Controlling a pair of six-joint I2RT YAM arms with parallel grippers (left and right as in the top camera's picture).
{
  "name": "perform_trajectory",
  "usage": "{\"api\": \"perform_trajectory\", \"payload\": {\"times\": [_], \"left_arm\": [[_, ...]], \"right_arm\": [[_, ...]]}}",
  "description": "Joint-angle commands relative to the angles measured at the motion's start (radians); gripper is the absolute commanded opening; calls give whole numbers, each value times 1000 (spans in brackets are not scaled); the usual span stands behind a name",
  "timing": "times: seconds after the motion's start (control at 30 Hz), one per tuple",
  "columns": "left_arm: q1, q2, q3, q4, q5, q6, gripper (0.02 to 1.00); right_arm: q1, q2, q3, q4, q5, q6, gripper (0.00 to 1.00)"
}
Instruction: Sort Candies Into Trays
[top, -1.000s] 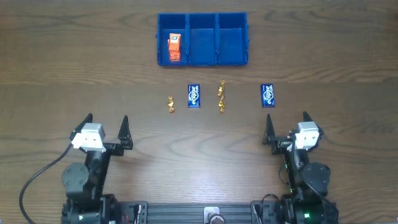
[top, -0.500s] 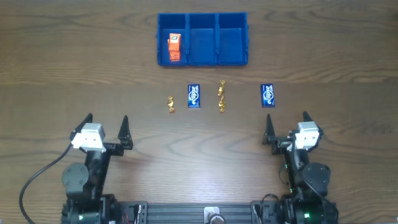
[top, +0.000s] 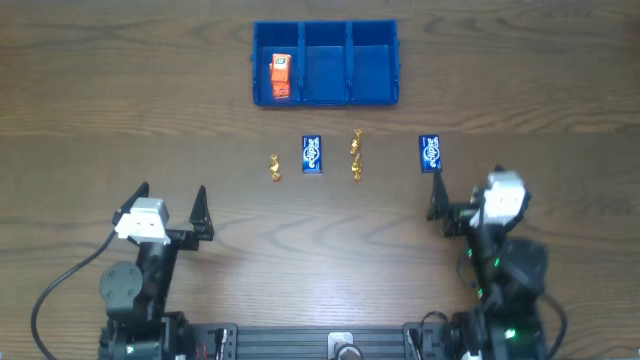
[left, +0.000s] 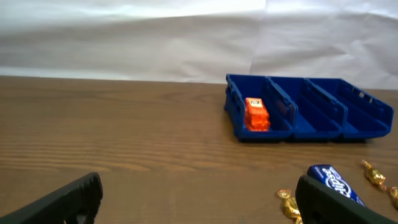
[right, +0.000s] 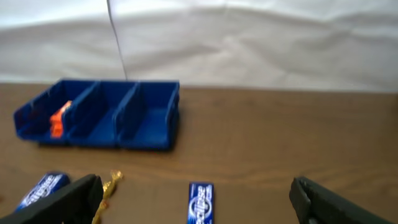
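The blue tray (top: 325, 98) sits at the far middle of the wooden table (top: 120, 110), its three compartments side by side, and an orange candy (top: 281, 72) lies in the left-hand one. Nearer the arms, loose sweets lie in a rough row on the bare wood, well apart from the tray. A lone gold candy (top: 275, 165) is furthest left and the first blue bar (top: 312, 154) is just to its right. Next come the farther gold candy (top: 356, 140) and the nearer gold candy (top: 356, 168), lined up one behind the other and close together. The second blue bar (top: 431, 153) lies off to the right by itself. The left gripper (top: 172, 190) hangs over the near left part of the table, well short of the row, released, with its two fingers spread wide and nothing between them. Its wrist view looks across the wood at the tray, with the first blue bar and the lone gold candy close in front of one finger. The right gripper (top: 466, 188) stands just short of the second blue bar, likewise released, fingers wide apart and grasping nothing. In its wrist view that bar lies flat on the table straight ahead, between the two fingers and touched by neither. A white backdrop (right: 249, 43) rises behind the table's far edge
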Motion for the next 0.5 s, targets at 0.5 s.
{"api": "perform_trajectory", "payload": {"times": [0.5], "left_arm": [[-4, -7, -20, -32, 24, -1, 998]], "right_arm": [[1, 1270, 868, -525, -1, 15, 998]]}}
